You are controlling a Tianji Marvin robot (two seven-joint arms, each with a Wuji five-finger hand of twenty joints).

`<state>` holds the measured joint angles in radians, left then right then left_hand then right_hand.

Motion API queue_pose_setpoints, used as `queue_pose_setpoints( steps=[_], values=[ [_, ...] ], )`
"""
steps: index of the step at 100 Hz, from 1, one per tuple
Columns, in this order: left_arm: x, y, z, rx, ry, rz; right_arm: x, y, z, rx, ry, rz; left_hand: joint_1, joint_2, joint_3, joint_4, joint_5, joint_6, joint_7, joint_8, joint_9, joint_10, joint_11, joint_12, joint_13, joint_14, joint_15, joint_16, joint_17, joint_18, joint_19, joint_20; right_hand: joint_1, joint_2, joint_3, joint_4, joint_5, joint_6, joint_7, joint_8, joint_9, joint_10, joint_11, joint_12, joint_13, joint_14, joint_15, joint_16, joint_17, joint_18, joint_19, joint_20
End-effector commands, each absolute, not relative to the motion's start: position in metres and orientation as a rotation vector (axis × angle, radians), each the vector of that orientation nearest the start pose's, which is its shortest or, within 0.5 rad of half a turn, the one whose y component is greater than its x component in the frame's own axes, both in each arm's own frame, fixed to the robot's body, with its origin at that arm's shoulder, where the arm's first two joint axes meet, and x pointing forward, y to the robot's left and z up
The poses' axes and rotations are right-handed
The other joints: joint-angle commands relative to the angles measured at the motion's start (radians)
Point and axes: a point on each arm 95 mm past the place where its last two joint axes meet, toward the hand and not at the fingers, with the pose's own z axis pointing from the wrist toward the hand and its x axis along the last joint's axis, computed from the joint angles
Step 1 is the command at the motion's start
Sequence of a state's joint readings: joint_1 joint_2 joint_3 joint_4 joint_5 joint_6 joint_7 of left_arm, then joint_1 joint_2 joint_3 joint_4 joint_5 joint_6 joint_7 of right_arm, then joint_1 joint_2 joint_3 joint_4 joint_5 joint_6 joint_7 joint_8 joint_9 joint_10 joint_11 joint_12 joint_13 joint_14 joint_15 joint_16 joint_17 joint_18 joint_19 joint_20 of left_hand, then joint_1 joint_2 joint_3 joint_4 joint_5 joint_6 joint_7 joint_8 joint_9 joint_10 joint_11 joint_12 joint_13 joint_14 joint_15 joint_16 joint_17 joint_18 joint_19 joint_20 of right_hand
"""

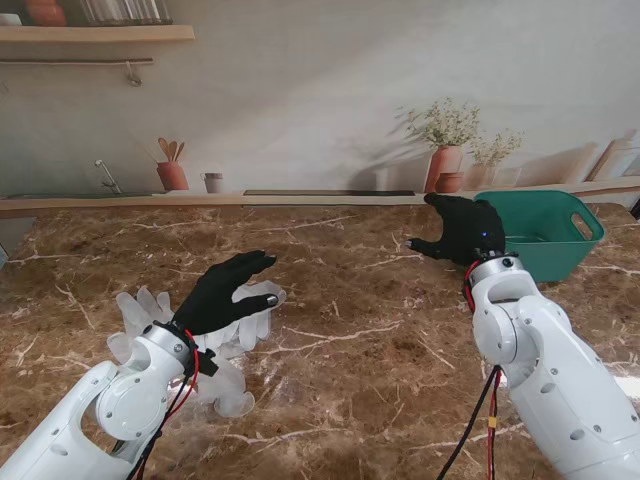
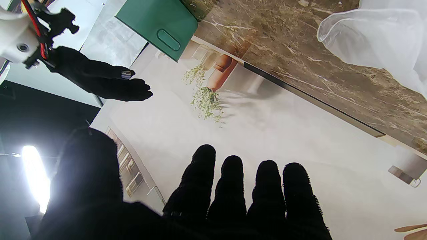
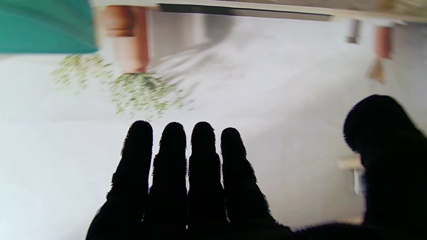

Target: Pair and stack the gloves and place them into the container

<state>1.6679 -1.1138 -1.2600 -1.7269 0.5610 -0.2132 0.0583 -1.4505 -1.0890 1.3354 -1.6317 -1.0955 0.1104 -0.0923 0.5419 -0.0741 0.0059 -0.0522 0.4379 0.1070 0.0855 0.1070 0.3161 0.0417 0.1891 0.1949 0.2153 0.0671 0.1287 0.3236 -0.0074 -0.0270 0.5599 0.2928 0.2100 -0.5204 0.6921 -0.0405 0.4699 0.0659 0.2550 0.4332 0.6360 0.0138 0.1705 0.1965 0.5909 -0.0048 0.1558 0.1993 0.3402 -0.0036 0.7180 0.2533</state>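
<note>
From the stand: brown marble worktop with pale veins, both arms rising at the near corners. Left hand in black knit, raised over the near left part of the worktop, fingers extended and loosely apart, thumb out, gripping nothing. Under and beside it, a heap of translucent white gloves, thin and crinkled, cuffs and fingers splayed toward the left edge; the hand is clear above them. Right hand also black, lifted near the far right edge, fingers straight, thumb out sideways, empty. Just beside it on the right, a green plastic container, rectangular with rounded corners and a slot handle, at the far right corner.

Only in the left wrist view: four fingers side by side with narrow gaps, the thumb apart, one rounded glove cuff filmy against the marble, the container's handle slot, and the right hand seen across the worktop, well apart from the gloves.

Only in the right wrist view, blurred: four fuzzy fingers side by side with narrow gaps, thumb well apart, a teal patch of the container, no gloves in sight.
</note>
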Motion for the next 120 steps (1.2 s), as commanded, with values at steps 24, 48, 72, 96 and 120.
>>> queue_pose_setpoints(
  steps=[24,48,72,96,120],
  values=[
    [0.372,-0.018,-0.299,-1.440,1.281,-2.017,0.512,-0.093,-0.209,1.061,1.162,1.020,-0.009,0.022,-0.027,0.033,-0.015,0.002,-0.002,0.001,-0.032,-0.015,-0.016,-0.015,-0.038,-0.044,-0.017,-0.010,-0.010,-0.039,-0.027,-0.015,0.079,-0.084,-0.017,-0.006,0.054,0.027,0.037,0.035,0.060,0.027,0.034,0.041,0.094,0.029,0.029,0.030,0.061,0.011,0.052,0.021],
    [0.373,-0.015,-0.300,-1.446,1.278,-2.003,0.557,-0.109,-0.211,1.181,1.216,0.771,-0.005,0.019,-0.028,0.033,-0.009,0.001,0.002,0.004,-0.033,-0.014,-0.017,-0.016,-0.040,-0.044,-0.018,-0.011,-0.011,-0.038,-0.030,-0.017,0.058,-0.097,0.006,-0.012,0.056,0.033,0.061,0.072,0.059,0.033,0.065,0.064,0.107,0.039,0.049,0.036,0.078,0.022,0.095,-0.009],
    [0.374,-0.009,-0.303,-1.458,1.260,-1.979,0.587,-0.115,-0.226,1.305,1.212,0.617,-0.004,0.021,-0.028,0.032,-0.003,-0.003,0.007,0.008,-0.031,-0.017,-0.018,-0.017,-0.039,-0.047,-0.019,-0.012,-0.011,-0.034,-0.036,-0.020,0.047,-0.099,0.023,-0.017,0.059,0.040,0.067,0.091,0.065,0.040,0.082,0.078,0.131,0.056,0.063,0.041,0.107,0.043,0.129,-0.025],
    [0.373,-0.003,-0.306,-1.461,1.258,-1.959,0.601,-0.120,-0.245,1.436,1.197,0.556,-0.005,0.022,-0.028,0.032,0.006,-0.007,0.012,0.014,-0.030,-0.018,-0.019,-0.017,-0.038,-0.048,-0.021,-0.012,-0.011,-0.033,-0.041,-0.022,0.095,-0.106,-0.001,-0.021,0.145,-0.005,0.115,0.123,0.174,0.018,0.145,0.114,0.259,0.049,0.125,0.071,0.202,0.066,0.238,-0.023],
    [0.373,-0.004,-0.306,-1.464,1.257,-1.956,0.605,-0.113,-0.265,1.479,1.204,0.604,-0.001,0.022,-0.027,0.032,0.016,-0.008,0.019,0.020,-0.027,-0.018,-0.017,-0.016,-0.036,-0.047,-0.020,-0.011,-0.011,-0.031,-0.043,-0.023,0.235,-0.155,0.272,-0.067,0.262,-0.082,0.147,0.114,0.374,-0.039,0.183,0.166,0.454,0.024,0.196,0.144,0.337,0.085,0.379,-0.003]
  ],
)
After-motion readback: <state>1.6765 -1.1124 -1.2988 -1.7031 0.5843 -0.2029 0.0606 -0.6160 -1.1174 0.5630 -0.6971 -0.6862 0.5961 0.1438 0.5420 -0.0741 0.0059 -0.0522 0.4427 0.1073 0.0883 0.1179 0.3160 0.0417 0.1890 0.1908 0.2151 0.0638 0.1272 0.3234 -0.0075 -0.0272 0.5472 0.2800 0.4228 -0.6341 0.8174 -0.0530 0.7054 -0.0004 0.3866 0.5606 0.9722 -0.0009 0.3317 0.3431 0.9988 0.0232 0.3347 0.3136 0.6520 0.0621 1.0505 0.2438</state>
